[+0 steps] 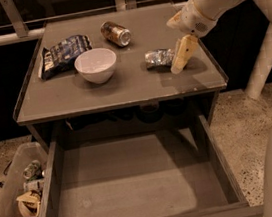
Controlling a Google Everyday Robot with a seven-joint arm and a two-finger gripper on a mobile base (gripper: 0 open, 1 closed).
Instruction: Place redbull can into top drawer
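The redbull can (158, 58) is a slim, crinkled silvery can lying on its side on the right part of the tabletop. My gripper (177, 48) hangs just to the right of the can and is open and empty. One cream finger (182, 54) points down at the can's right end, close to it or touching it. The top drawer (131, 182) is pulled out below the table's front edge, a wide grey box with nothing in it.
A white bowl (96, 64) stands left of the can, a dark chip bag (62, 52) at the far left, and a gold-brown can (116, 33) at the back. A clear bin (20, 185) with trash sits on the floor at left. A white post (265, 57) stands at right.
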